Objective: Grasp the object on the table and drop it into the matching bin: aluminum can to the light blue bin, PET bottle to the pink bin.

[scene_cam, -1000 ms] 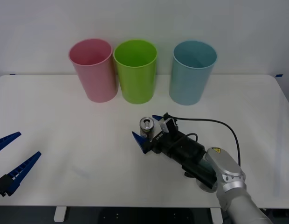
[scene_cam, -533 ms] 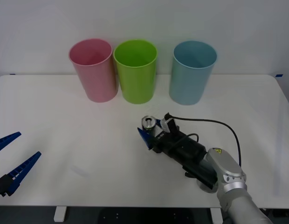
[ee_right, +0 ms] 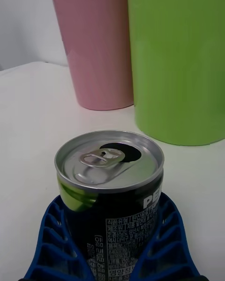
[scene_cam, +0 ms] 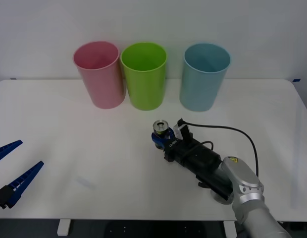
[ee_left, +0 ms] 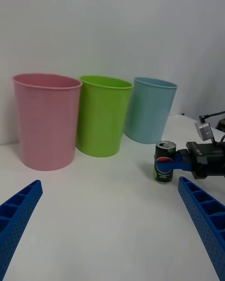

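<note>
1. Grasp stage: the right end effector (scene_cam: 160,137) has its blue ribbed fingers (ee_right: 56,243) pressed against both sides of the small dark aluminium drink can with the silver pull-tab top (scene_cam: 160,130). The can is upright near the middle of the wide white rectangular surface (scene_cam: 69,144). Whether it is lifted clear of the surface cannot be told.
2. Judged status: the grasp appears complete. Transfer and release are not yet done.
3. Target: the tall round light blue plastic bin (scene_cam: 205,76) stands at the far side of the surface, beyond the can and toward the robot's right, well apart from it. Nothing is visible inside what shows of it.
4. Other bins: the tall round pink plastic bin (scene_cam: 98,73) and the tall round lime green plastic bin (scene_cam: 144,74) stand just beside each other in the same far row; a wider gap separates green from blue.
5. Left end effector (scene_cam: 10,168): parked at the near left edge of the surface, fingers spread wide, holding nothing.
6. Room: a plain pale wall (scene_cam: 153,20) rises behind the bins. A black cable (scene_cam: 228,130) loops along the right arm.
</note>
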You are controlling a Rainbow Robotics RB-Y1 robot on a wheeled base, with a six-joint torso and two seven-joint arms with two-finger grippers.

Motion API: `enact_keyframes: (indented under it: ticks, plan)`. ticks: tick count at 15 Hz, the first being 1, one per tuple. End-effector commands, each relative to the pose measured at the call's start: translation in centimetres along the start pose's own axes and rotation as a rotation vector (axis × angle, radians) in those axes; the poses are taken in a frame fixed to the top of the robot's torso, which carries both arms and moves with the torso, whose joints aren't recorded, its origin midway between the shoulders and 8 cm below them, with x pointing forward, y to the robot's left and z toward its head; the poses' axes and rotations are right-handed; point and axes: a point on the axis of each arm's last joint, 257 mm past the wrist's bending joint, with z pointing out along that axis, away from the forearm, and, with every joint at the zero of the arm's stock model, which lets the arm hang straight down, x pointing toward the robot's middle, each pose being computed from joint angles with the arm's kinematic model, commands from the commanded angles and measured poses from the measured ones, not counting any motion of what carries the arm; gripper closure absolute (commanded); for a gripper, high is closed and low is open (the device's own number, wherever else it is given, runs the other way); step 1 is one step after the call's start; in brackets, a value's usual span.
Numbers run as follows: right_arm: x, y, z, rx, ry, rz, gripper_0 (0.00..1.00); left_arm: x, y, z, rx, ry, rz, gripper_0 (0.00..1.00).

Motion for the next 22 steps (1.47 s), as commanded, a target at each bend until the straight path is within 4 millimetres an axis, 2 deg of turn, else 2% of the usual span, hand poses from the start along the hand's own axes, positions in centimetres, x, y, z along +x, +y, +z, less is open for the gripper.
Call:
enact_keyframes:
  ticks: [1,9,17,22]
  plan:
    - [-0.5,-0.8,-0.4,0.003,-0.008,-0.011,1.00,0.0,0.0,0.0,0.000,0.000,0.000,0.00]
    - [-3.9,-3.9,-3.2,0.028,-0.078,-0.001,1.00,0.0,0.0,0.0,0.000,0.000,0.000,0.00]
    - [-11.6,-6.3,-5.8,-0.024,-0.203,0.101,1.00,0.0,0.0,0.0,0.000,0.000,0.000,0.00]
    - [-17.1,-7.4,-7.3,-0.027,-0.276,0.029,1.00,0.0,0.0,0.0,0.000,0.000,0.000,0.00]
